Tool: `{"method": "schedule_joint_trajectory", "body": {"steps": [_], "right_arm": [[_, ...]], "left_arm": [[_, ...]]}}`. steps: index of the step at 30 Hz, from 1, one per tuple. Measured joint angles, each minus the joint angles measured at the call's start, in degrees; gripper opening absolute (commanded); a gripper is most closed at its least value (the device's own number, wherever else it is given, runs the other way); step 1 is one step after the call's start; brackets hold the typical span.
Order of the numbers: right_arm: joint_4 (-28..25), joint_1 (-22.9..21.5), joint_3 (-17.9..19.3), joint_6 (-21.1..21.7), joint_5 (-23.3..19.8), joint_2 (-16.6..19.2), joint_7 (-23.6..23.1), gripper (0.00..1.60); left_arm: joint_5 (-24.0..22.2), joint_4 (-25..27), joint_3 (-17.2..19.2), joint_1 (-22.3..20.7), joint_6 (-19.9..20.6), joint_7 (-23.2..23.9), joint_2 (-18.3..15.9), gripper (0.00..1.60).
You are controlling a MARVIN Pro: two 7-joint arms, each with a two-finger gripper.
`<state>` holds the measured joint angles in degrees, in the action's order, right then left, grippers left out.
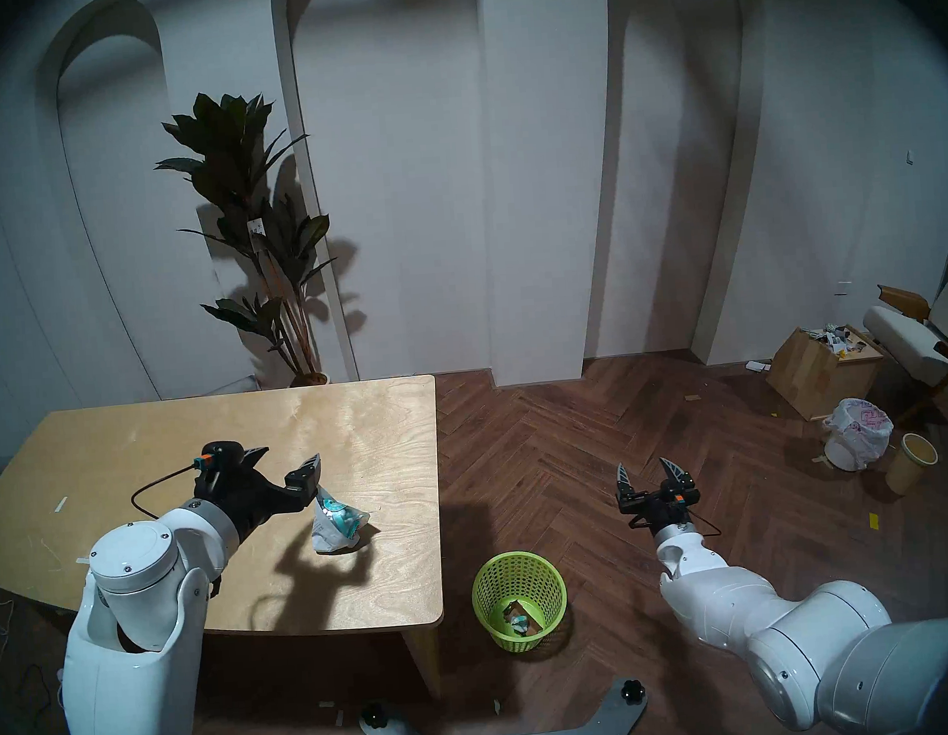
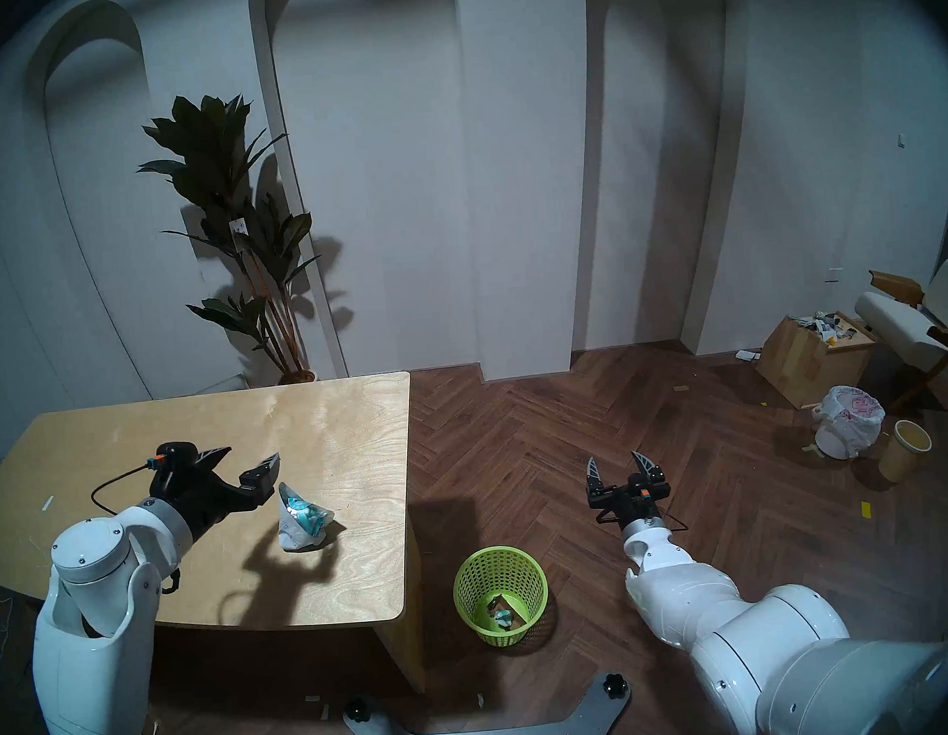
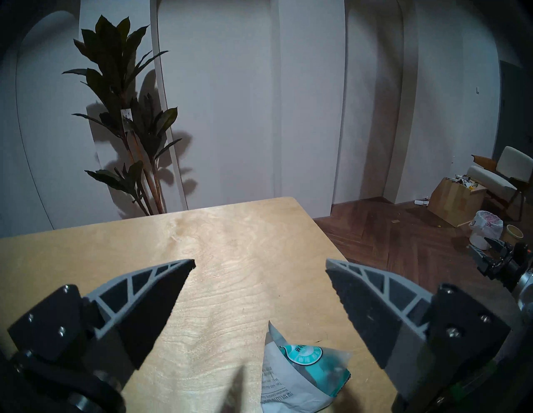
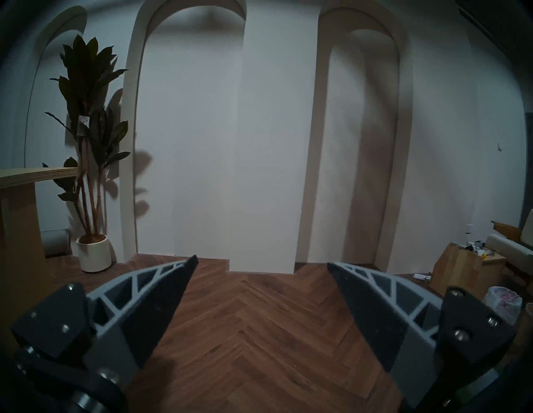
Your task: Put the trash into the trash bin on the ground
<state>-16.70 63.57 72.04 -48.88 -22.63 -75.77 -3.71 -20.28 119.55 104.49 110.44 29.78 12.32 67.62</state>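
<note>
The wrinkly bag (image 1: 337, 522) lies on the wooden table (image 1: 129, 438), just below and beside the right finger of my left pincer (image 1: 288, 461), which hangs over it with jaws wide apart, holding nothing. The green bin (image 1: 519, 599) stands on the floor between my pincers, with some trash (image 1: 516, 621) inside. My right pincer (image 1: 650, 472) is also apart, empty, over the floor.

Bag (image 1: 337, 524) on table (image 1: 129, 438) (bin (image 1: 519, 599) right, on floor).

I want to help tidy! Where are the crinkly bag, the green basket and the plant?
crinkly bag (image 1: 337, 522), head left view, teal print.
green basket (image 1: 553, 577), head left view, mesh rim.
plant (image 1: 239, 167), head left view, upper leaves.
</note>
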Motion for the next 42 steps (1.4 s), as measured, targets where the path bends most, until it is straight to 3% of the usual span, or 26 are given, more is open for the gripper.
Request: {"method": "schedule_joint_trajectory", "body": {"steps": [18, 42], "right_arm": [[-3.5, 3.9, 2.2, -4.9, -1.5, 4.1, 0.1, 1.60], [-12.7, 9.2, 3.6, -5.4, -3.0, 6.4, -3.7, 1.60]], "left_arm": [[2.7, -4.5, -6.2, -2.6, 0.0, -5.7, 3.2, 1.60], [6.7, -9.2, -10.7, -3.0, -0.1, -14.7, 7.5, 1.60]]}}
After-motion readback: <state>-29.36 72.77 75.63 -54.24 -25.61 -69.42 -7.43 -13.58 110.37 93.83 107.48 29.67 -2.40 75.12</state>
